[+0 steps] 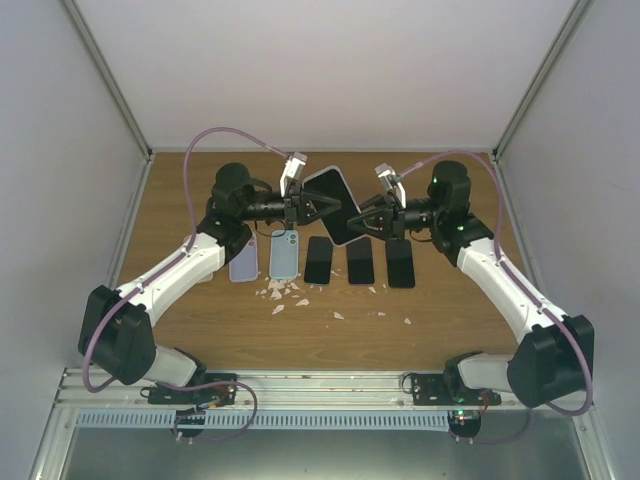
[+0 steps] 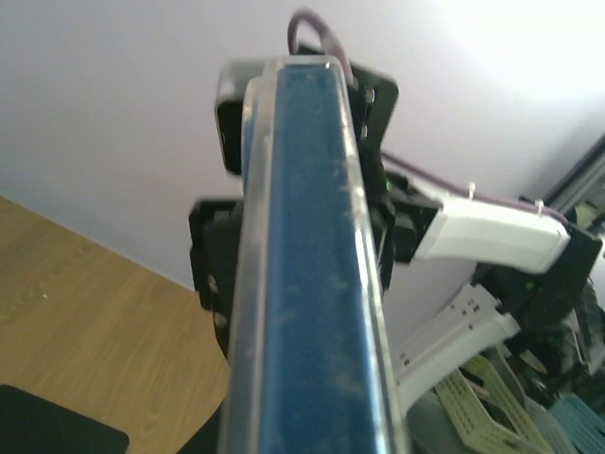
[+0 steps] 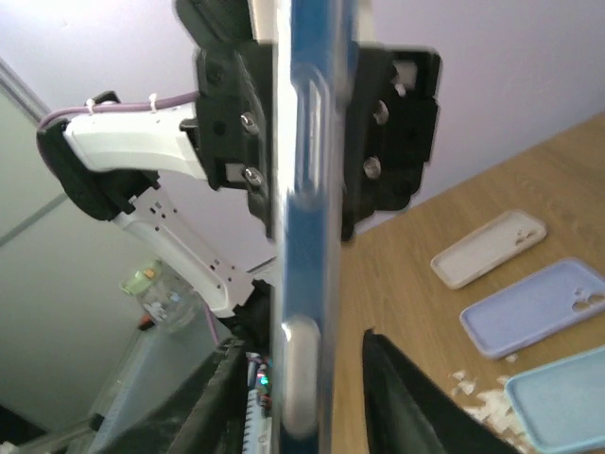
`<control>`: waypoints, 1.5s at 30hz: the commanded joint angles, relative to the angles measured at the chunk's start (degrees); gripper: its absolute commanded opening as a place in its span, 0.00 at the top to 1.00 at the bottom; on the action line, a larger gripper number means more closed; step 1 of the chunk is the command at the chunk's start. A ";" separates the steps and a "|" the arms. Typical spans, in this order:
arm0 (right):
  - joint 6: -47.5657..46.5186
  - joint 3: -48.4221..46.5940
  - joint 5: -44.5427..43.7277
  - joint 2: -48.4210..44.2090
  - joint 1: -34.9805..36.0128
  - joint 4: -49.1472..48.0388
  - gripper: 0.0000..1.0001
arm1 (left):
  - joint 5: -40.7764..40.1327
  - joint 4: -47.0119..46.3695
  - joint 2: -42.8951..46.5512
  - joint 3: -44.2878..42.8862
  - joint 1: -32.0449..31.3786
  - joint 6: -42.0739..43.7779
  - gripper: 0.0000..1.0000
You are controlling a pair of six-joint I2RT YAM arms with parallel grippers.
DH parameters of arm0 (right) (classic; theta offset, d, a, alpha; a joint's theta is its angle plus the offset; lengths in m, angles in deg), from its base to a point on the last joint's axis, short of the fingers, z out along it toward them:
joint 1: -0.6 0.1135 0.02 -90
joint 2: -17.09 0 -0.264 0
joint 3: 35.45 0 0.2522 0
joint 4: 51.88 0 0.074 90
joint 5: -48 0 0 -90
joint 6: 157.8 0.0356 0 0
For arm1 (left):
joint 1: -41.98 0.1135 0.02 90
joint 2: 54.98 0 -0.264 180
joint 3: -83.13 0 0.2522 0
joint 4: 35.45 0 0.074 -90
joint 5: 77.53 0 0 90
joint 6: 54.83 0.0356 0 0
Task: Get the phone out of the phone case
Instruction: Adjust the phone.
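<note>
A blue phone in a clear case (image 1: 335, 200) hangs in the air over the middle of the table, held roughly flat between my two grippers. My left gripper (image 1: 312, 208) grips its left side. In the left wrist view the phone's edge (image 2: 302, 284) fills the centre and hides my fingers. My right gripper (image 1: 368, 222) is at the phone's right side. In the right wrist view its dark fingers (image 3: 222, 397) stand either side of the phone's edge (image 3: 307, 236). One finger is against the phone and the other is apart from it.
Under the phone lies a row on the wooden table (image 1: 450, 300): a lavender case (image 1: 243, 258), a light blue case (image 1: 285, 252) and three black phones (image 1: 360, 260). A white case (image 3: 492, 248) lies further left. White scraps (image 1: 285, 292) lie in front.
</note>
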 commanded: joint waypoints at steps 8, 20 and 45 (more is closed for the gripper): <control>-30.99 -18.10 0.22 5.00 -1.41 38.20 0.37 | 13.18 22.89 -0.28 -7.83 -1.02 25.29 1.00; -23.06 -17.13 -6.25 4.80 1.35 30.16 0.69 | 9.40 32.63 -4.22 -13.03 -4.31 32.07 1.00; 10.82 -10.74 0.26 3.90 -7.39 -2.35 0.99 | 6.77 28.64 0.93 -2.57 -1.66 31.03 0.48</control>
